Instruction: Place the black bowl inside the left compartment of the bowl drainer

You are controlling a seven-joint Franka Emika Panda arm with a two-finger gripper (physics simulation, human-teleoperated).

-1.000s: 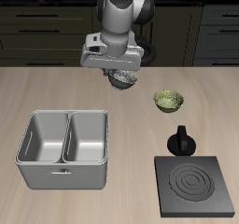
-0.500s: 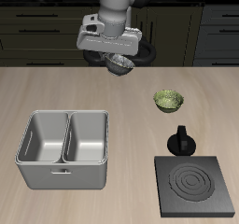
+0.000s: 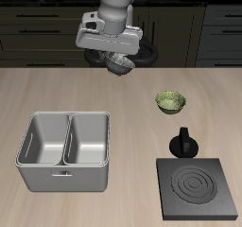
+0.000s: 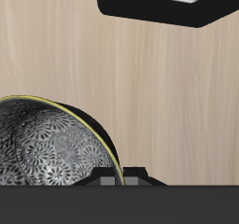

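Wrist view: my gripper shows as two dark fingers, each with a grey pad, with the black bowl's rim between them.
Bowl material: round, dark outer wall, thin yellowish rim line, silvery speckled floral pattern inside.
Grip state: in the exterior view my gripper is closed on the black bowl, which hangs tilted at my fingers, lifted well above the table.
Table surface: pale wood grain, matte.
Bowl drainer: the bowl drainer is a light-grey metal tub with rounded corners and two deep square compartments; it sits below me and nearer the table's front edge. Both compartments hold nothing.
Other items: a small olive-green bowl rests on the table off to one side of me; a black knobbed piece and a flat black stove plate with concentric rings lie beyond it, towards the front edge.
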